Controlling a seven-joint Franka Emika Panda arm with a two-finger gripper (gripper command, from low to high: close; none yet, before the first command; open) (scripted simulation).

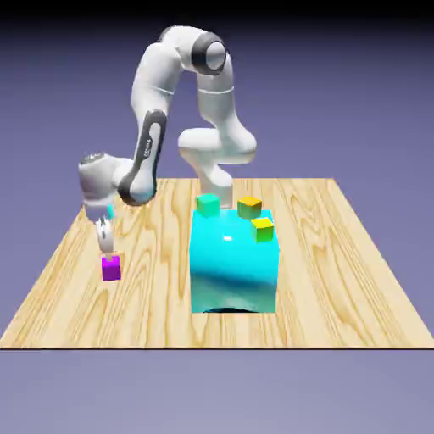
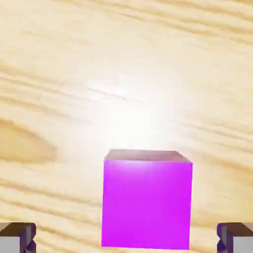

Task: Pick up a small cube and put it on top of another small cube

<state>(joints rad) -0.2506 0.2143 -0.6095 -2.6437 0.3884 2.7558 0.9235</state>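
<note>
The gripper (image 1: 108, 255) has its fingers apart, with the magenta cube (image 2: 146, 204) just beneath, between the tips' lines and resting on the counter (image 1: 153, 314). Descending slightly off-center or twisted, one finger could land on the cube's edge, nudging or tilting it.

Being cut off by the hand view's bottom edge: both fingertips (image 2: 237, 239), only their ends showing.
</note>
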